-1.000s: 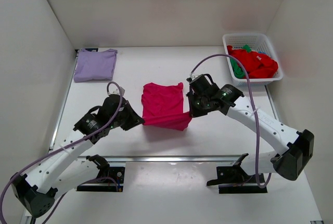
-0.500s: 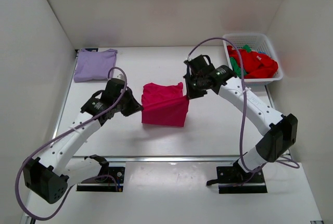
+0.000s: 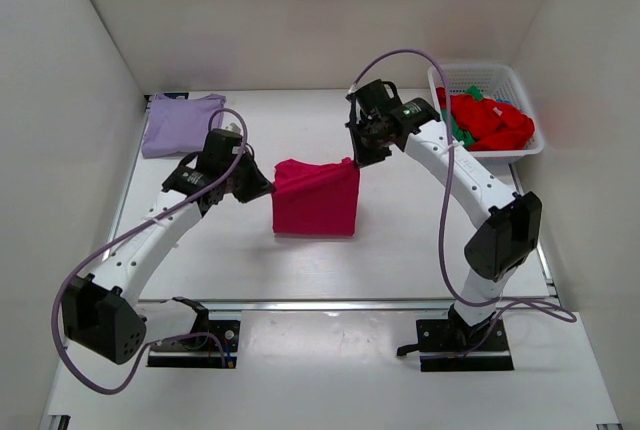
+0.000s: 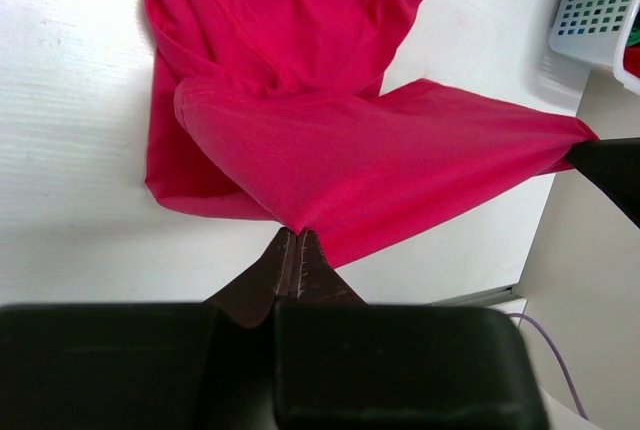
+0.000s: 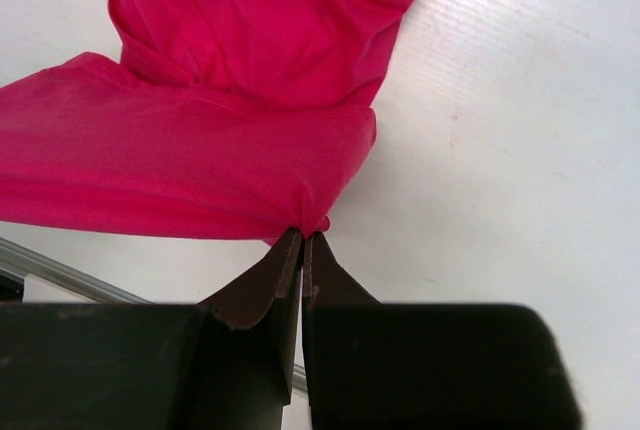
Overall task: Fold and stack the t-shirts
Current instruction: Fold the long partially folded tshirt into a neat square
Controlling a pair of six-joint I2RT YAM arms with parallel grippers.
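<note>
The magenta-pink t-shirt (image 3: 315, 197) lies mid-table, its near half lifted and carried toward its far half. My left gripper (image 3: 268, 183) is shut on the shirt's left corner (image 4: 295, 225). My right gripper (image 3: 354, 160) is shut on its right corner (image 5: 312, 222). The cloth hangs taut between them, above the crumpled lower layer (image 4: 290, 20) that rests on the table. A pale lavender t-shirt (image 3: 182, 122) lies folded at the far left. Red t-shirts (image 3: 492, 120) and a green one (image 3: 455, 133) are piled in the basket.
The white lattice basket (image 3: 485, 74) stands at the far right, and its corner shows in the left wrist view (image 4: 600, 5). White walls enclose the table on three sides. A metal rail (image 3: 330, 303) runs along the near edge.
Both grippers have carried the shirt's near edge up and away from me, toward the far edge. The fold is still open above the lower layer and the arms have stretched out.
</note>
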